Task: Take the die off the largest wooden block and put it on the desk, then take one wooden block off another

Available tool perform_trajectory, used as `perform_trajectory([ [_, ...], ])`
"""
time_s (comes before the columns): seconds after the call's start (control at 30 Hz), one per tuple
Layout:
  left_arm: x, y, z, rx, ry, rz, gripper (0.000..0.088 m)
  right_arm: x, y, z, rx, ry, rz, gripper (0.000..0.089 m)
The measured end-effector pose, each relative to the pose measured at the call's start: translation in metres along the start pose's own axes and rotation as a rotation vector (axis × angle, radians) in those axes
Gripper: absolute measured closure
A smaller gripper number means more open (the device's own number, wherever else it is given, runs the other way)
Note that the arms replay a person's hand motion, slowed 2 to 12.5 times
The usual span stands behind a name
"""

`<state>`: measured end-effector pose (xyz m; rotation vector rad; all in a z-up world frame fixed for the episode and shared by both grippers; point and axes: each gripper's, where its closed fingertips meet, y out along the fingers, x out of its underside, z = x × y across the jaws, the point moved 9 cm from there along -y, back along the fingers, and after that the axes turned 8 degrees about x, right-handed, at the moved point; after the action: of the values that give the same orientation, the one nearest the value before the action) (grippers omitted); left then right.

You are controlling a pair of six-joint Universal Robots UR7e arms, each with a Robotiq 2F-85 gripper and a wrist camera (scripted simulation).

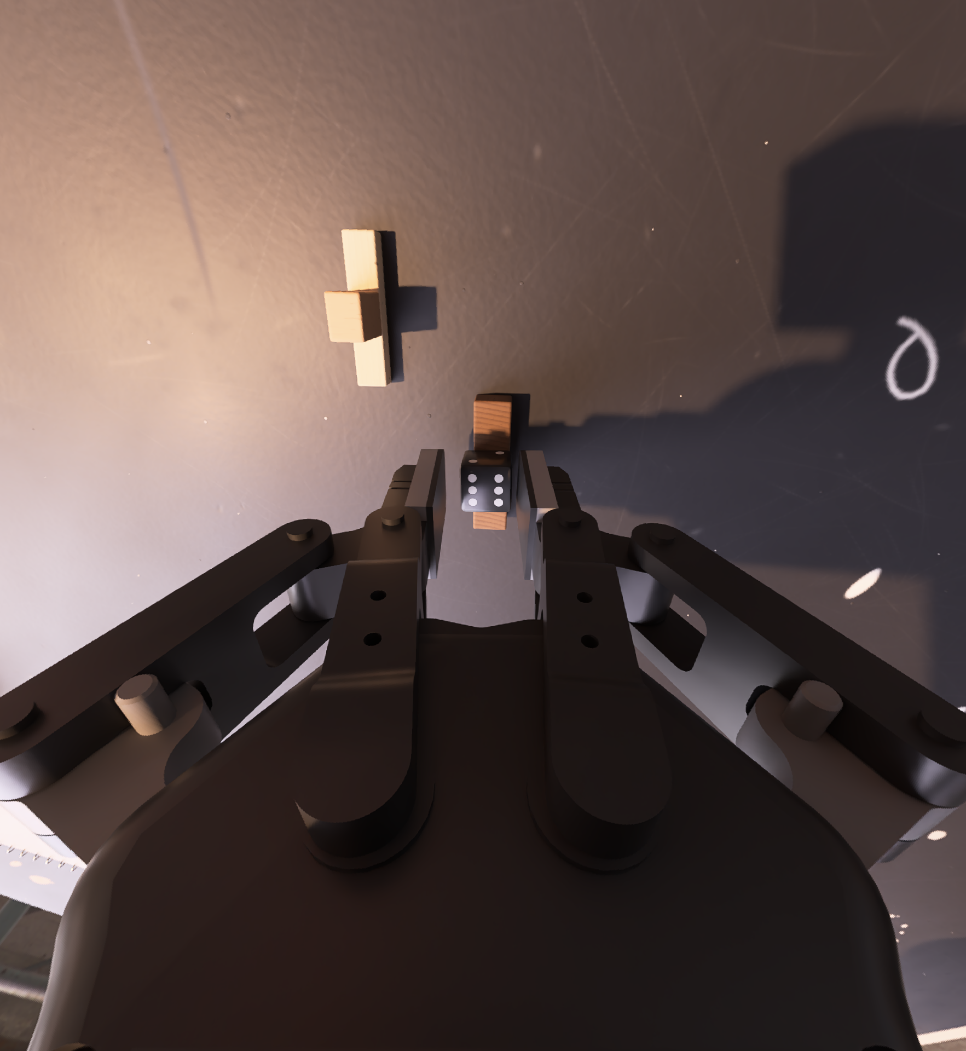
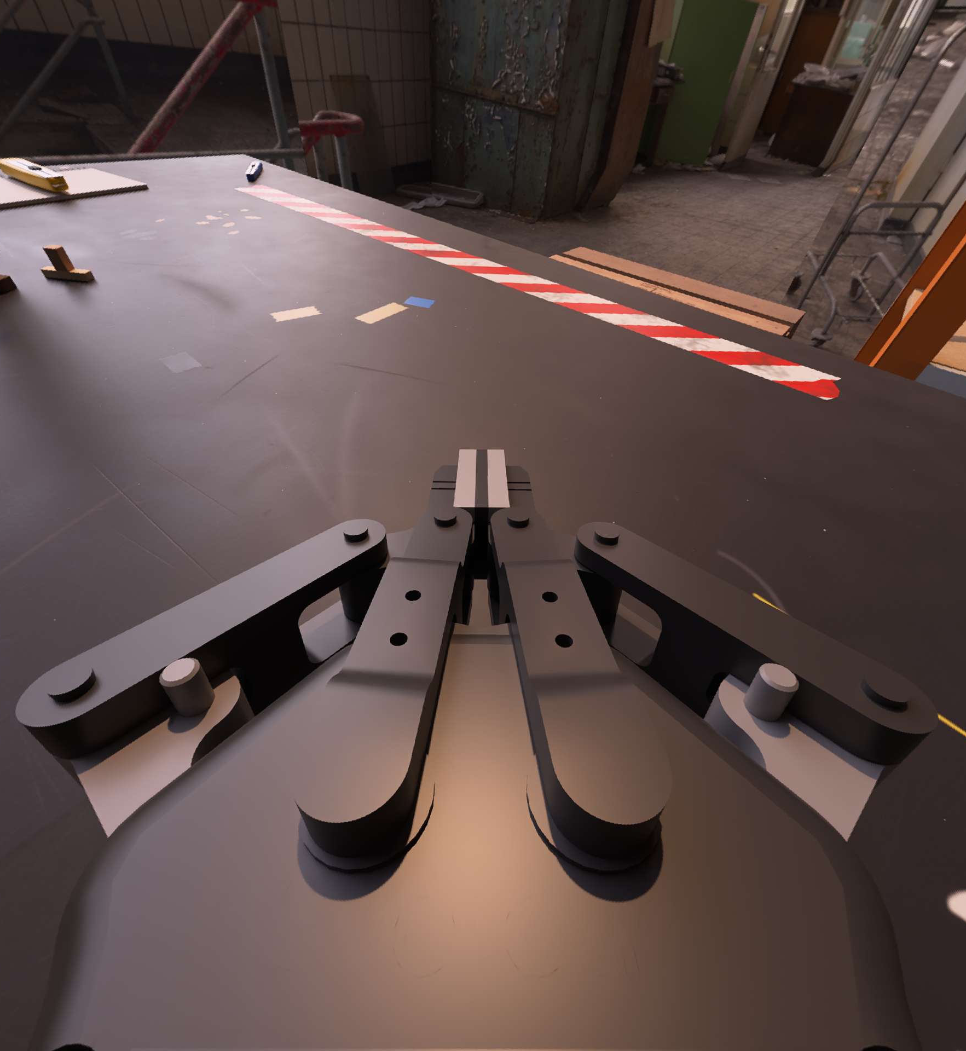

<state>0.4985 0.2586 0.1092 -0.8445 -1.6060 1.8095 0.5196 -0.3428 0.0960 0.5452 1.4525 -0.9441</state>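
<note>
Die (image 1: 485, 487) between left gripper (image 1: 481, 480) fingers, gaps both sides, atop wooden block (image 1: 492, 423). Right gripper (image 2: 481, 476) pinched closed, empty, above tabletop (image 2: 298, 426).

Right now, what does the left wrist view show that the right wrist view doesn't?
Only the left wrist view shows the black die sitting on a brown block, with the open left gripper straddling it, a gap on each side.

Only the right wrist view shows the shut, empty right gripper, a red-and-white tape stripe, a yellow knife on a pad, and the workshop beyond.

Both show the dark desk and the crossed pale blocks, small and distant in the right view.
</note>
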Motion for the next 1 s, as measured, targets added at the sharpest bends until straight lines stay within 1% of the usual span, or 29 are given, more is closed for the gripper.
perform_trajectory([
  [0.1, 0.0, 0.001, 0.0, 0.022, 0.009, 0.0, 0.0676, 0.0, 0.0, -0.001, -0.004, -0.005, -0.004, 0.0893],
  [0.33, 0.002, 0.001, -0.003, 0.072, -0.001, 0.027, 0.0717, 0.0, 0.001, -0.002, -0.013, -0.023, -0.011, 0.0893],
  [0.5, 0.002, 0.001, -0.004, 0.079, 0.005, 0.043, 0.0726, -0.001, 0.0, -0.003, -0.013, -0.039, -0.011, 0.0893],
  [0.67, 0.003, 0.0, -0.002, 0.063, 0.008, 0.035, 0.0726, -0.003, -0.001, -0.003, -0.006, -0.051, -0.002, 0.0893],
  [0.8, 0.005, -0.004, -0.001, 0.024, 0.013, 0.02, 0.0726, -0.005, -0.003, -0.003, -0.003, -0.052, 0.006, 0.0893],
  [0.9, 0.006, -0.011, 0.002, 0.003, 0.017, 0.031, 0.0726, -0.006, -0.003, -0.003, -0.002, -0.052, 0.01, 0.0893],
  [1.0, 0.004, -0.023, 0.008, -0.016, 0.021, 0.052, 0.0726, -0.007, -0.004, -0.002, -0.001, -0.052, 0.014, 0.0893],
])
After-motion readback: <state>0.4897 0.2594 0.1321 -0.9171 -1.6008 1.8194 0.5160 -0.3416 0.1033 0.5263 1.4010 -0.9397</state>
